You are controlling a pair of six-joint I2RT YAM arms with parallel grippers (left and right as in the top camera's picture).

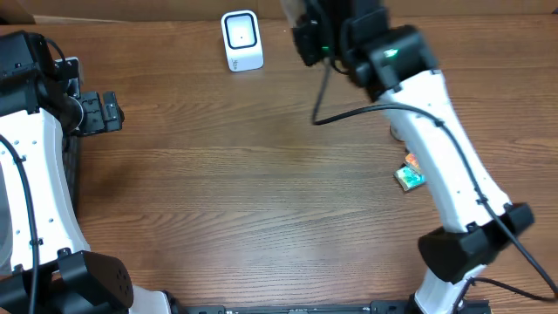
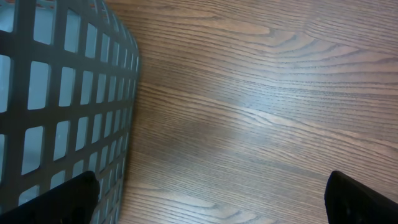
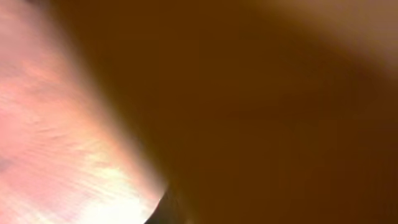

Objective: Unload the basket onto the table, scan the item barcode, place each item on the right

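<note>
Nearest on the tabletop (image 1: pixel 261 174), beside the right arm (image 1: pixel 445 148), small green-and-orange packet (image 1: pixel 410 178); farther left, left pincer (image 1: pixel 110 112) spread wide by grey mesh basket (image 2: pixel 62 93); at the far edge, white scanner (image 1: pixel 241 39), right pincer (image 1: pixel 303 39) nearby, pressed together, contents indiscernible.

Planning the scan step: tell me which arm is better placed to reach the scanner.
Right. The right gripper, shut, sits beside the scanner, and the item lies by that arm; the left gripper hangs open by the basket, far from both.
</note>
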